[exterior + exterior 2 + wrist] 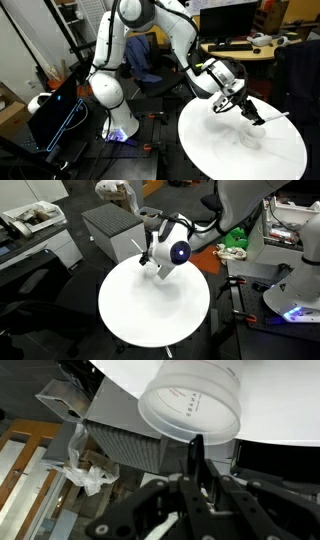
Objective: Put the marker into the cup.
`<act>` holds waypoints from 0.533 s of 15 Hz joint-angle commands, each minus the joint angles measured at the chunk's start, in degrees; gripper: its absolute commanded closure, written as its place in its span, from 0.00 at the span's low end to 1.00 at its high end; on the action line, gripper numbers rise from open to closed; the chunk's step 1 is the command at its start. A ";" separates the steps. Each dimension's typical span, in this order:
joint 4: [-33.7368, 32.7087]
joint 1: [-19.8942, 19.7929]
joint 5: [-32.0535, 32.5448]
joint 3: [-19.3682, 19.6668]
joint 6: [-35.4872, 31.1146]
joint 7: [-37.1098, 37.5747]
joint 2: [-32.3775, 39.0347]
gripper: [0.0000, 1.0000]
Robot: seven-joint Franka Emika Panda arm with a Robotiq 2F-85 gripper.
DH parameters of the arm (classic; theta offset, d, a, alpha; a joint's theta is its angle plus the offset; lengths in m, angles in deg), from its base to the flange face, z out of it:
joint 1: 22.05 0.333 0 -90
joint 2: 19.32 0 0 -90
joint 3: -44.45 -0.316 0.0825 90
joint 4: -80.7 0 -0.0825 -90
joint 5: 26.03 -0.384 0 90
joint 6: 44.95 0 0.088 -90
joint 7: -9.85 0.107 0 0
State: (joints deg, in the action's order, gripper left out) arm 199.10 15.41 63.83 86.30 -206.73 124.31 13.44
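Note:
The cup (190, 400) is a clear plastic cup with a round rim; in the wrist view it fills the top, its opening facing the camera. It stands on the round white table (240, 150) and shows only faintly in an exterior view (257, 128). The marker (193, 458) is a thin white stick held between the fingers, its tip pointing away from the cup. My gripper (195, 485) is shut on the marker. It hangs tilted above the table near its edge in both exterior views (247, 108) (150, 260).
A grey ribbed box (110, 225) stands just beyond the white table (155, 305) and also shows in the wrist view (125, 445). Crumpled plastic (85, 470) lies beside it. Desks, monitors and chairs surround the table.

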 commanded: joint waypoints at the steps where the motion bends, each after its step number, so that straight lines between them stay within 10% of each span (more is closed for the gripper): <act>1: 0.03 1.85 5.32 0.93 2.17 7.04 0.25 0.96; 8: 2.53 2.85 9.02 0.71 7.96 14.91 -0.37 0.96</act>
State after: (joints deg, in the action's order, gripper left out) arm 200.07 16.51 70.85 86.30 -202.06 135.12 13.54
